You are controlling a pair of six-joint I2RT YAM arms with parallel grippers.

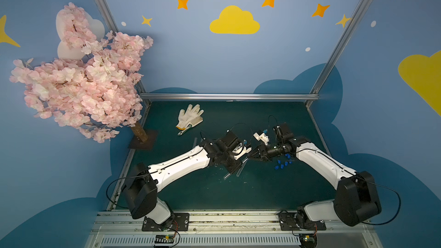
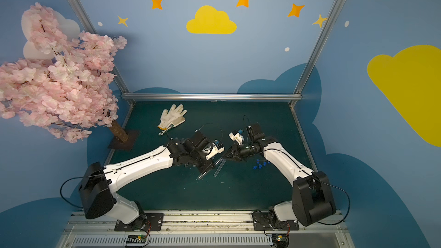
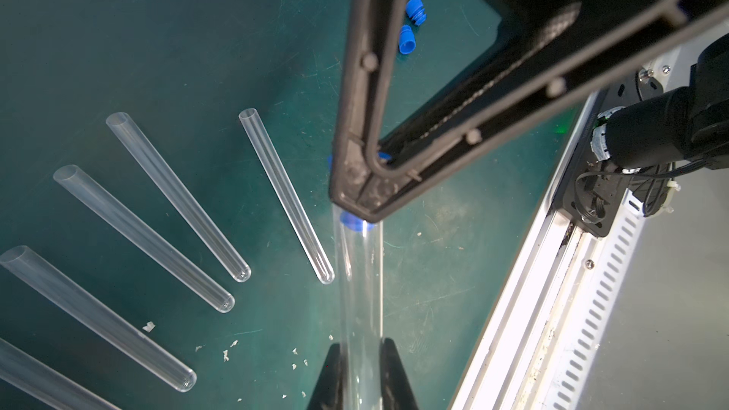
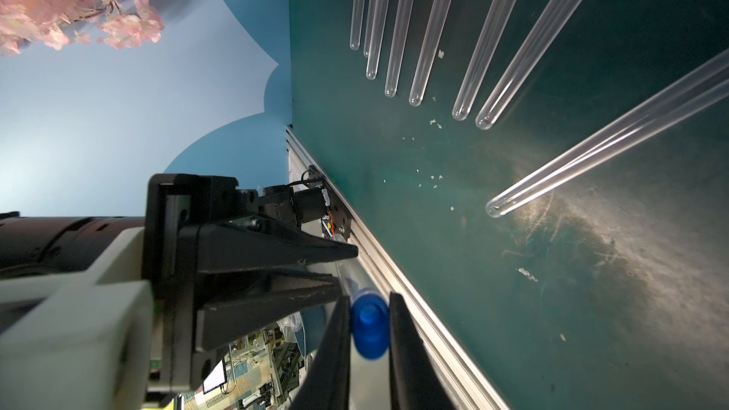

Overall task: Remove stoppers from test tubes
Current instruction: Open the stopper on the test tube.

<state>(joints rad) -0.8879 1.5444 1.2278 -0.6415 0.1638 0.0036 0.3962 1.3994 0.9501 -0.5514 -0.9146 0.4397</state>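
The dark green table mat (image 1: 262,192) carries everything. The left gripper (image 3: 361,353) is clamped around a long, clear plastic test tube (image 3: 361,289). The right gripper (image 4: 369,301) meets it head-on. Its jaws are pinched onto the small bright-blue plastic stopper (image 4: 369,325) at that tube's mouth. Several open clear tubes (image 3: 173,195) lie fanned on the mat just beside the left gripper. Loose blue stoppers (image 1: 282,163) lie clustered behind the right gripper, near its wrist.

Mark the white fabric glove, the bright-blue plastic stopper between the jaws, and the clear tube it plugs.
white fabric glove (image 1: 189,117): in a top view, palm.
bright-blue plastic stopper (image 4: 369,323): right wrist view, cap face.
clear tube (image 3: 361,289): left wrist view, mid-wall.
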